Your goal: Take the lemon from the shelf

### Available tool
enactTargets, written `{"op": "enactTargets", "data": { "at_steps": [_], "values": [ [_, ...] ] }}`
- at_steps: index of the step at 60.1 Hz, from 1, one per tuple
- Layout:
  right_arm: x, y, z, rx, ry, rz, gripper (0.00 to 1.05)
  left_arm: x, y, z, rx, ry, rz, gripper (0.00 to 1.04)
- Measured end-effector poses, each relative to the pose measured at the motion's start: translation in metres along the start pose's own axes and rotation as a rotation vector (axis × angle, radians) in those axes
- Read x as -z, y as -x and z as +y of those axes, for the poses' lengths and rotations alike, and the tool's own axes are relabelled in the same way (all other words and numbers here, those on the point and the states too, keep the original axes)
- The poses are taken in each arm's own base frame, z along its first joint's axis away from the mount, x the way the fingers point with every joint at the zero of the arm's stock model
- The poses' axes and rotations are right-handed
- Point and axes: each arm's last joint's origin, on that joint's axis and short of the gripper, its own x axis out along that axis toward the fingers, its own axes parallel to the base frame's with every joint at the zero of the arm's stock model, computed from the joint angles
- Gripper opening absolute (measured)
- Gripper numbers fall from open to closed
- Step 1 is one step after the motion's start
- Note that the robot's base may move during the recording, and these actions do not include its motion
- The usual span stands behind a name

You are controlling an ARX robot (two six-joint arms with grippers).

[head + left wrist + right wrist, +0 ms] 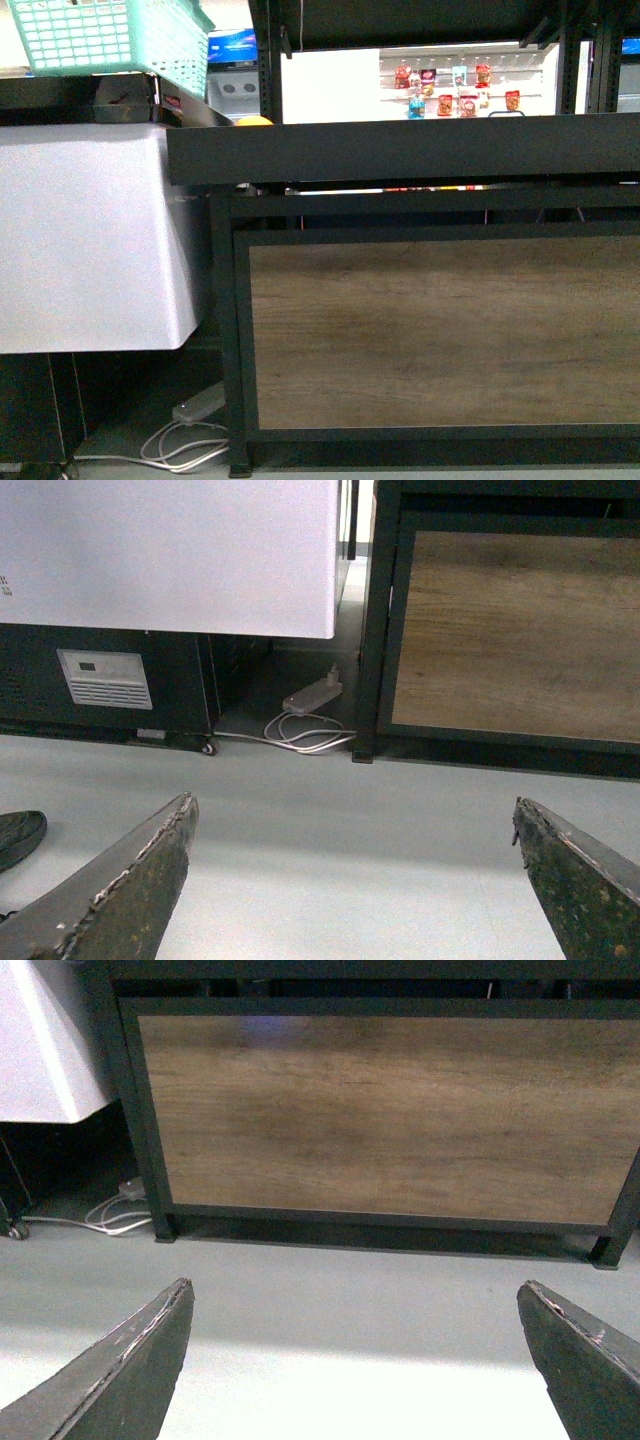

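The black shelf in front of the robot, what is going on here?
Nothing is held yet. The left gripper and right gripper are both open and empty, low above the floor, facing the wood-grain panel of the shelf. A sliver of a yellow fruit shows above the tray rim; whether it is the lemon cannot be told.

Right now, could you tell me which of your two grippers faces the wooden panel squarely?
The right gripper: the wooden panel spans most of its view's width. The left gripper faces the power strip on the floor by the white cabinet instead.

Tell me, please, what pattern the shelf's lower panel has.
The lower panel is brown wood grain; right wrist view shows it best.
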Motion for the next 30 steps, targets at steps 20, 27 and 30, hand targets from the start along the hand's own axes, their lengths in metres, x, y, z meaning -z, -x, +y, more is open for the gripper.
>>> {"op": "enactTargets", "data": {
  "at_steps": [20, 27, 30],
  "values": [
    [0.0000, 0.0000, 0.0000, 0.000, 0.000, 0.000, 0.97, 0.0000, 0.0000, 0.0000, 0.000, 0.000, 0.000, 0.97],
    [0.0000, 0.0000, -0.0001, 0.003, 0.000, 0.000, 0.97, 0.0000, 0.0000, -0.0001, 0.003, 0.000, 0.000, 0.97],
    [0.0000, 0.0000, -0.0001, 0.003, 0.000, 0.000, 0.97, 0.0000, 0.0000, -0.0001, 0.003, 0.000, 0.000, 0.97]
  ]
}}
